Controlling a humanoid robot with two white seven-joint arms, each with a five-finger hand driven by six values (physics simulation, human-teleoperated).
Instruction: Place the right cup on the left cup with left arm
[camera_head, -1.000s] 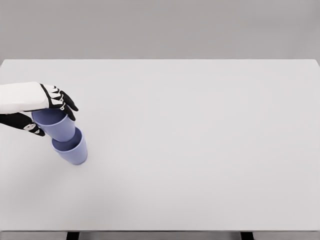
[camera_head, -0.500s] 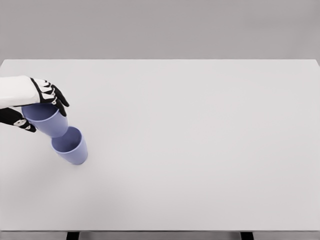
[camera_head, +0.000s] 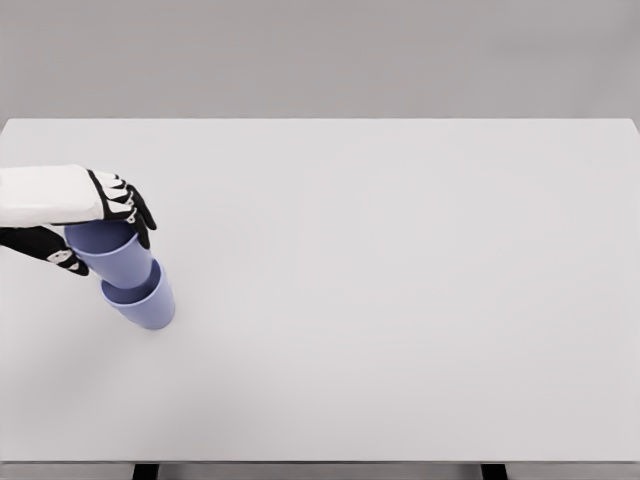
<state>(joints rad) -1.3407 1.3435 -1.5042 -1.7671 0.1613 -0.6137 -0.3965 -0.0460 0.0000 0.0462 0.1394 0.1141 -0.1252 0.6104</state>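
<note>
Left hand (camera_head: 95, 225) grasping upper cup (camera_head: 112, 255) near its rim, fingers (camera_head: 135, 210) over the far side, thumb (camera_head: 55, 255) on the near side. Cup tilted, its base inside the lower cup (camera_head: 145, 302), which stands on the table (camera_head: 400, 280) just below-right of the hand.

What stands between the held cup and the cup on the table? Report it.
Nothing visible does. The left hand grips the upper cup at its rim, and that cup's base sits right at the mouth of the lower cup. The table around them shows no other object.
</note>
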